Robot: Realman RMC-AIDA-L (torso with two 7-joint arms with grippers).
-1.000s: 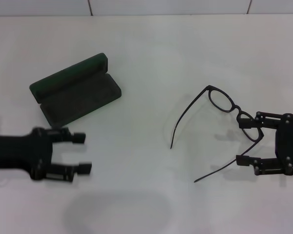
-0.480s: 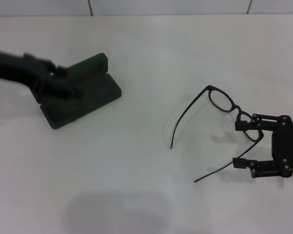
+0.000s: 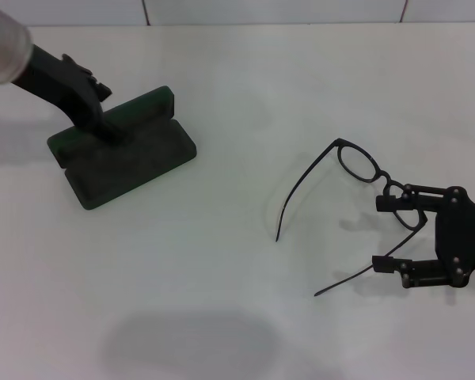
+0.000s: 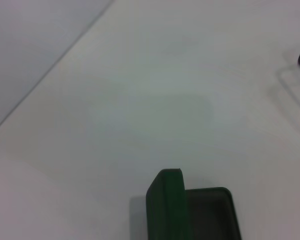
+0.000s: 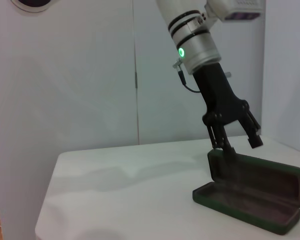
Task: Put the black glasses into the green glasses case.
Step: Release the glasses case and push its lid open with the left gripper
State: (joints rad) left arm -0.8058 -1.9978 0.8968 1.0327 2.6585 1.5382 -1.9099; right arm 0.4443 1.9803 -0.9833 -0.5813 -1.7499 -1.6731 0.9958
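1. I have the green glasses case (image 3: 123,154) lying open on the left part of the bench (image 3: 245,95), its lid standing up and the dark lining exposed. Nothing is inside it.

2. My left pincer (image 3: 103,127) is down at the upright lid. In the right wrist view its fingers (image 5: 225,142) straddle the lid's top edge with a clear gap between them, one finger hanging free beyond the lid, so I read it as spread and not clamped. I judge it is there to steady the case.

3. The black glasses (image 3: 344,198) lie on the bench well apart from the case, over on the right, temple arms unfolded and pointing toward me.

4. My right pincer (image 3: 389,233) is wide, and its fingers hover above the nearer lens and that temple's hinge end. It has no grip on the frame.

5. So the step in hand, as I judge it, is the left pincer's reach for the case, with the right one waiting above the glasses.

6. Next I need to close the left pincer on the lid, lower the right one to the glasses and close it gently on the thin frame, lift without snagging the loose temples, then carry it across to the open tray.
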